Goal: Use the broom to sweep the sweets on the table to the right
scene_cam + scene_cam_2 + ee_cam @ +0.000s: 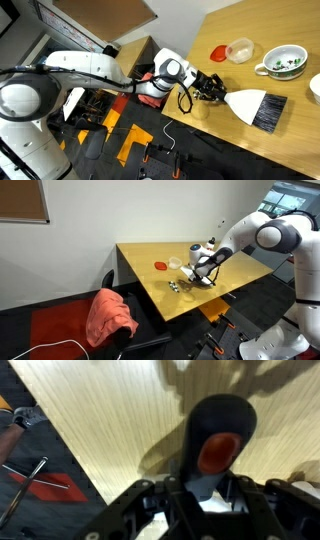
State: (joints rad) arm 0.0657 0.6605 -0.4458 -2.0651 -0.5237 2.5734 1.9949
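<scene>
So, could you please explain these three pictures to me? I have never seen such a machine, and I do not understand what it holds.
The machine is a robot arm with joints. At its end is a gripper, which works like a hand with two fingers. Two pictures come from cameras standing in the room and show the scene from different sides. The third comes from a camera on the wrist and looks down past the gripper.

The gripper is closed on the dark handle of a small broom, which has a white body and black bristles. On the wooden table stand a white cup with a green rim and a clear cup, beside a flat red thing. Near the table edge lie tiny pieces, too small to identify.
</scene>
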